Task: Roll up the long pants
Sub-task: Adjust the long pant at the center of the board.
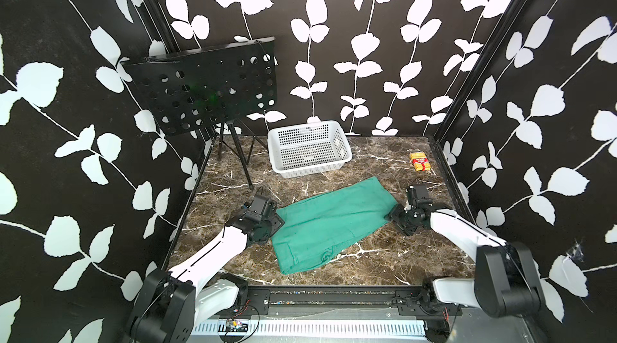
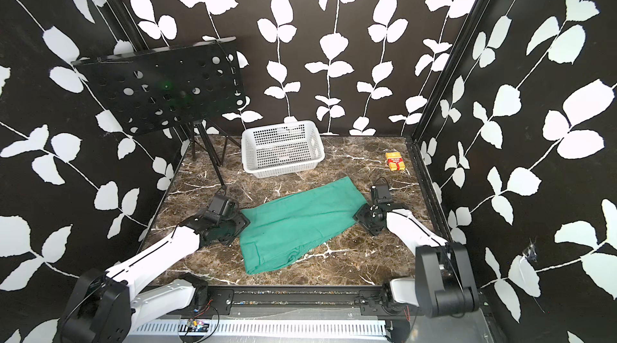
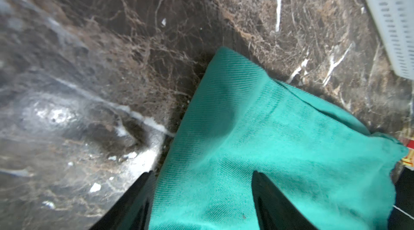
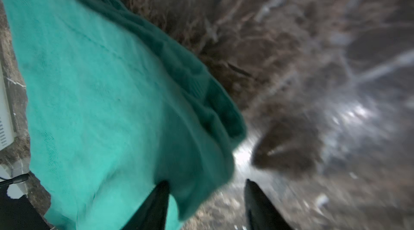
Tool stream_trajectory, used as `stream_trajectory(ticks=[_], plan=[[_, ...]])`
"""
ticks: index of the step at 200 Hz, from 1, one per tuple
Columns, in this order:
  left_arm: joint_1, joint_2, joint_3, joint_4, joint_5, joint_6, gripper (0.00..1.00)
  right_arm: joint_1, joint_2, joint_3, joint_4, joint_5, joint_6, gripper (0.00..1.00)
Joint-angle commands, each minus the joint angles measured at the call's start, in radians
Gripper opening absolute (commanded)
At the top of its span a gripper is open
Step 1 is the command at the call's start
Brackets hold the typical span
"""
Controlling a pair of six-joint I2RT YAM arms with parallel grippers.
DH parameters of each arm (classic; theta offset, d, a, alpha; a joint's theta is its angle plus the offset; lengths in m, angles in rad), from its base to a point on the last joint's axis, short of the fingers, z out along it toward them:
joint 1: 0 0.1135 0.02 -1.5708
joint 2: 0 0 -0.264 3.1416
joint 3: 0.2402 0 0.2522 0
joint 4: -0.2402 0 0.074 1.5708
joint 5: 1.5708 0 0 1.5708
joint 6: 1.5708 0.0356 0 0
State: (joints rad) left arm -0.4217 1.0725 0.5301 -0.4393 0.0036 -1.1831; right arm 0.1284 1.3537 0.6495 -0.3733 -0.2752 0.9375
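**Long pants flat and unrolled mid-table, both grippers at its edges.**
The folded band ran from near centre to far right, stopping short of the white basket. The cloth looked light, limp and layered. It was judged best taken at the near end, both side edges together, so the layers roll evenly. Only the wrist views showed the fingers: left gripper spread astride the left edge, right gripper spread over a right corner, neither seen pinching. Only the top views showed the whole layout.
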Motion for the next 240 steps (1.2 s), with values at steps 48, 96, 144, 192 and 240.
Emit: stream_trajectory(ticks=[48,96,144,192,240], plan=[[0.012,-0.096,-0.030,-0.022,0.004,0.031,0.79,-0.141,0.225,0.156,0.103,0.005,-0.120,0.11],[0.013,0.006,0.041,0.008,0.091,0.157,0.82,-0.226,0.588,0.636,-0.099,-0.100,-0.278,0.29],[0.002,0.194,0.131,0.103,0.238,0.260,0.85,-0.225,0.464,0.716,-0.208,-0.014,-0.329,0.83],[-0.054,0.352,0.163,0.246,0.368,0.278,0.88,-0.180,0.092,0.292,-0.233,-0.105,-0.281,0.87],[-0.109,0.458,0.163,0.332,0.410,0.259,0.69,0.021,-0.162,0.003,-0.223,-0.169,-0.161,0.78]])
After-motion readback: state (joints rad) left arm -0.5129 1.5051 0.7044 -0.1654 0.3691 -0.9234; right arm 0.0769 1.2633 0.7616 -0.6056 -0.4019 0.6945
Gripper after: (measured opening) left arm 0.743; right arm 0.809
